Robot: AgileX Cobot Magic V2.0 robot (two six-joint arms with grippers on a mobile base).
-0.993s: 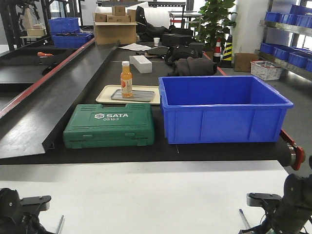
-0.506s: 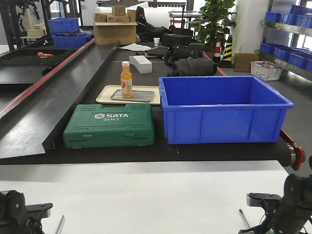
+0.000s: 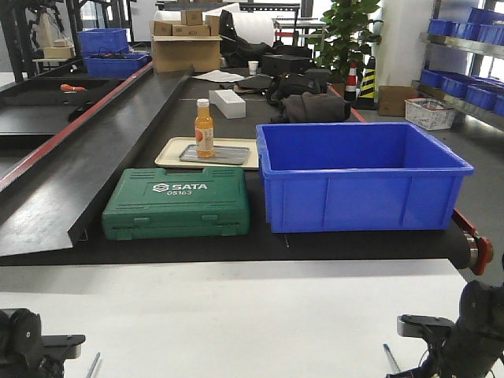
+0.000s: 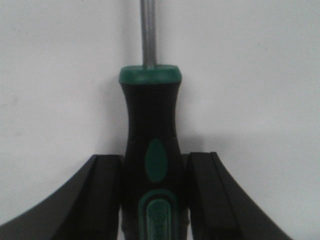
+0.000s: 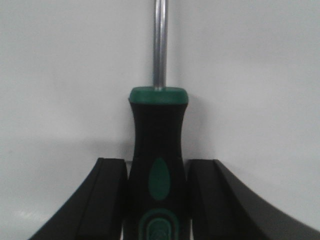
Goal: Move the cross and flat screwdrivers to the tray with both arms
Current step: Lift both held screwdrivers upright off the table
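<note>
A: Checking surface: white table near, black bench beyond. Green case, blue crate at its 3 o'clock, grey tray at its 12, bottle on it.
B: Wrist views?
A: Handles; front view shows only shafts. Left gripper straddles left screwdriver, right gripper straddles right screwdriver. Jaws narrow, pads beside handles; both clamped. Both on white table, 6 o'clock from tray.

— What's left of the blue crate?
— A green SATA case, just beside it.
— And behind that case?
— A cream tray and an upright orange bottle, near the crate's far-left corner.
</note>
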